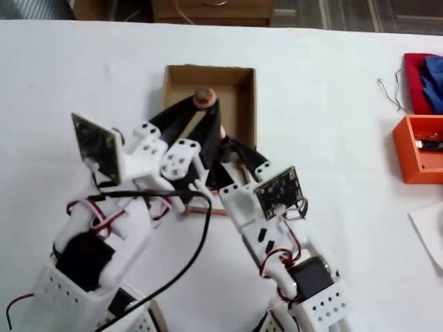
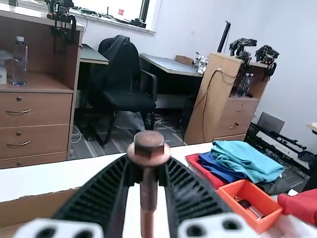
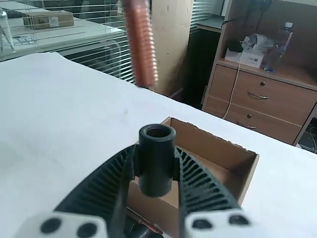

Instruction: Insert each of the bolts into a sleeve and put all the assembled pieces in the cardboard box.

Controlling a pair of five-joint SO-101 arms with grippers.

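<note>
My left gripper (image 1: 203, 105) is shut on a copper bolt (image 1: 203, 97), gripping it just under the hex head (image 2: 148, 148) with the shaft pointing down over the cardboard box (image 1: 239, 86). My right gripper (image 1: 224, 151) is shut on a black sleeve (image 3: 157, 166), held upright with its open bore facing up. The bolt's threaded shaft (image 3: 140, 42) hangs above the sleeve and a little to one side, not touching it. The open box (image 3: 233, 158) sits just behind the sleeve. A second copper bolt (image 1: 202, 210) lies on the table under the arms.
An orange bin (image 1: 419, 149) stands at the right edge of the table, with red and blue cloth (image 1: 425, 81) behind it. Wide white tabletop (image 1: 332, 97) lies to the left and right of the box.
</note>
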